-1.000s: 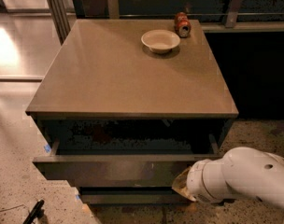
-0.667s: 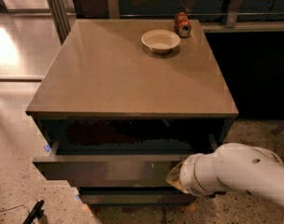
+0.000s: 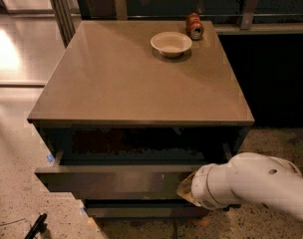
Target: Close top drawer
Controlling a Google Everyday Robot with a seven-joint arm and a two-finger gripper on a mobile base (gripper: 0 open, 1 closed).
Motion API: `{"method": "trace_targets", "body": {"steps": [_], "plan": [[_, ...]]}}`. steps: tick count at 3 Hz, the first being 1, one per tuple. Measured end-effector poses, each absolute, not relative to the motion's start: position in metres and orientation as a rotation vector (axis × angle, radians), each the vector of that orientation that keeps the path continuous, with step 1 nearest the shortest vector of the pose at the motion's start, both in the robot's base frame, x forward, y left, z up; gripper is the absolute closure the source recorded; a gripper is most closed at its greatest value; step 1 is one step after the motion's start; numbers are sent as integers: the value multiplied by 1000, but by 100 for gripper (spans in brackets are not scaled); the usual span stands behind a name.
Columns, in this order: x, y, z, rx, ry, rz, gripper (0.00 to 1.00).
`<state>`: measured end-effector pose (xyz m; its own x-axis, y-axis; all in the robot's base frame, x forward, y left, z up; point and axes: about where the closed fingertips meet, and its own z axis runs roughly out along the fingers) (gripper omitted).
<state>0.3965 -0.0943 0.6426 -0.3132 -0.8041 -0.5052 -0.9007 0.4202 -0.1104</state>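
Gripper (image 3: 185, 191) sits at the end of the white arm (image 3: 261, 185), which comes in from the lower right. It is low in front of the cabinet (image 3: 136, 83) and right up against the right part of the drawer (image 3: 111, 179) front. Whether it actually touches cannot be made out, but it stands partly open. The drawer runs leftward from the gripper and stands out from the cabinet, with its dark inside showing just above and behind the gripper. Below and to the gripper's left is a lower drawer front (image 3: 141, 211). Far up beyond the gripper, near the back edge of the cabinet top, a pale bowl (image 3: 171, 44) sits just beside a red can (image 3: 194, 26). Well to the left, down on the speckled floor (image 3: 17, 183), lies a small black object (image 3: 36, 226).
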Motion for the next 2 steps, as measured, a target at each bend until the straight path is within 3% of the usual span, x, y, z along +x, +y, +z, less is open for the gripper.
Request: {"method": "trace_targets", "body": {"steps": [1,2], "plan": [[397,-94,643,-1442,2190,262,61],[397,-94,643,-1442,2190,262,30]]}}
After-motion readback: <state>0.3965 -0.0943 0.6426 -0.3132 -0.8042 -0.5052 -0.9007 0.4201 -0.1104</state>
